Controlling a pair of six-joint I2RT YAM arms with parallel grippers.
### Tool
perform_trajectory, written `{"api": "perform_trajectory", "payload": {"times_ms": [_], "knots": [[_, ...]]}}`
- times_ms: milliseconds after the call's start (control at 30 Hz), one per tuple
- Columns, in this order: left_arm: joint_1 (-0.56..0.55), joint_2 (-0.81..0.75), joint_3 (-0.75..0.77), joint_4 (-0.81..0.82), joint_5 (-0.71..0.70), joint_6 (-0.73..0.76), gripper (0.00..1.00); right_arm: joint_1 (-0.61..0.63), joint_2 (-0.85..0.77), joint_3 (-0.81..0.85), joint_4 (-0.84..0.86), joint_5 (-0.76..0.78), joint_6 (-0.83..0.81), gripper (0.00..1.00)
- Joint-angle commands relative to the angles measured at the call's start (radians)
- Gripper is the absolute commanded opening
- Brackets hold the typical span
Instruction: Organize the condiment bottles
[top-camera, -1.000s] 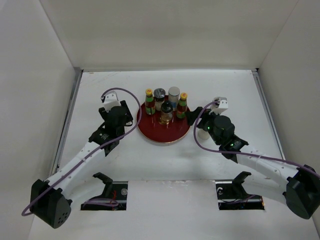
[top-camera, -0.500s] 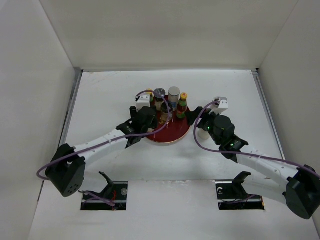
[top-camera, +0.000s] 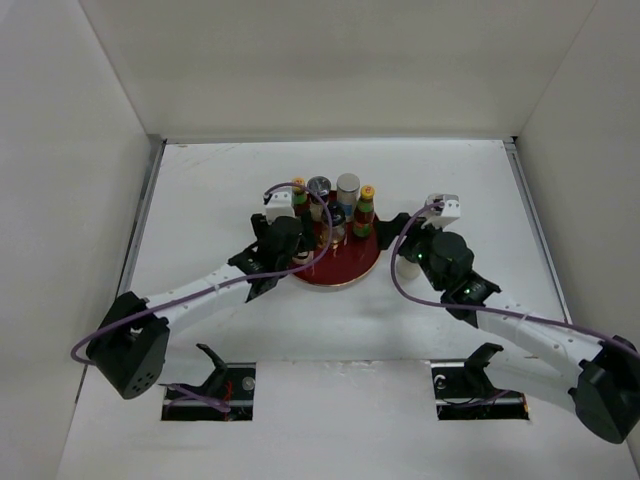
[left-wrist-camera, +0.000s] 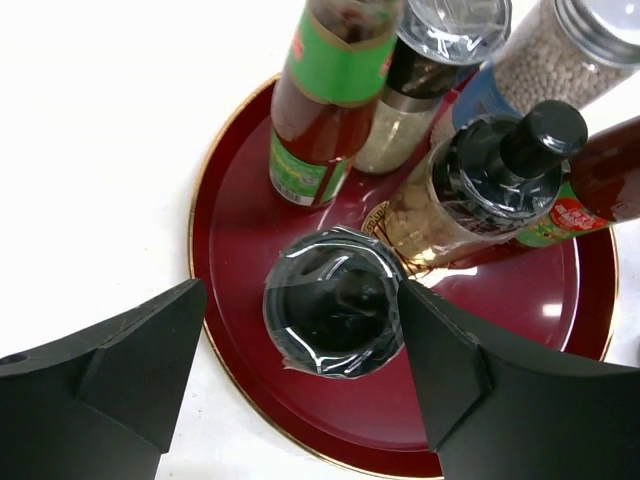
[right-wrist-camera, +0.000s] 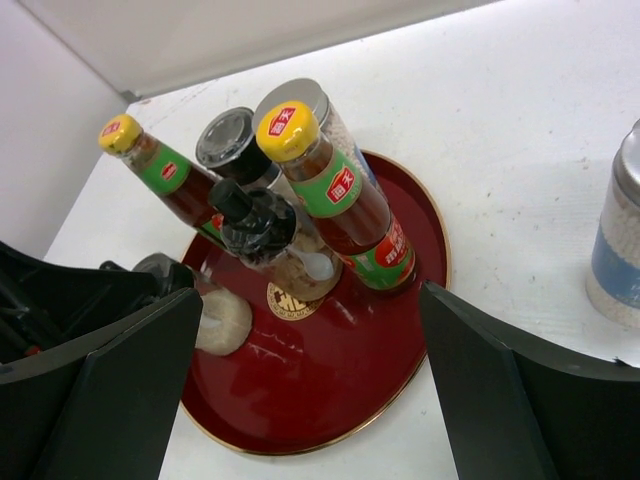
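My left gripper (left-wrist-camera: 300, 300), out at 9 o'clock of the red tray (left-wrist-camera: 225, 260) a second ago, now stands wide over a squat dark-lidded jar (left-wrist-camera: 335, 318) on it, pads clear: delivered, I judge. At 12, the upright bottles (left-wrist-camera: 325, 100) cluster. My right gripper (right-wrist-camera: 310, 292) gapes at 3; one shaker (right-wrist-camera: 620, 225) waits off-tray.

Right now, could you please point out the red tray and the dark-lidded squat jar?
red tray (left-wrist-camera: 235, 240): left wrist view, bare floor.
dark-lidded squat jar (left-wrist-camera: 335, 315): left wrist view, lid top.
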Motion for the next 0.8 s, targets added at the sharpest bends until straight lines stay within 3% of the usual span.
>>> {"api": "perform_trajectory", "payload": {"times_ms": [0,100,167,200,267,333,367,433,533,567,633,767], "knots": [[0.007,-0.067,-0.027,0.094,-0.004,0.006,0.78,0.000,-0.032,0.022,0.023,0.038,-0.023,0.96],[-0.008,-0.136,-0.043,0.103,-0.006,0.013,0.82,-0.014,-0.062,0.055,-0.033,0.069,-0.034,0.93],[-0.020,-0.209,-0.076,0.135,-0.015,0.019,0.80,-0.028,-0.090,0.085,-0.083,0.107,-0.060,0.78],[-0.020,-0.238,-0.094,0.152,-0.015,0.019,0.77,-0.037,-0.098,0.099,-0.106,0.131,-0.073,0.63],[-0.026,-0.315,-0.151,0.208,-0.006,0.011,0.66,-0.063,-0.101,0.134,-0.164,0.190,-0.100,0.38],[-0.034,-0.393,-0.215,0.268,-0.003,0.011,0.47,-0.098,-0.084,0.177,-0.241,0.248,-0.118,0.30],[-0.037,-0.439,-0.255,0.294,-0.010,0.011,0.37,-0.118,-0.069,0.200,-0.279,0.271,-0.130,0.30],[-0.029,-0.537,-0.350,0.359,-0.024,-0.009,0.25,-0.155,-0.038,0.234,-0.323,0.293,-0.162,0.41],[-0.005,-0.643,-0.463,0.428,-0.032,-0.047,0.20,-0.221,0.036,0.276,-0.359,0.288,-0.173,0.87],[0.007,-0.662,-0.490,0.443,-0.035,-0.062,0.20,-0.238,0.065,0.289,-0.364,0.280,-0.172,0.93],[0.036,-0.671,-0.523,0.466,-0.029,-0.076,0.20,-0.275,0.132,0.325,-0.384,0.253,-0.178,0.99],[0.086,-0.653,-0.562,0.511,0.005,-0.098,0.23,-0.334,0.238,0.397,-0.456,0.218,-0.178,1.00]]}}
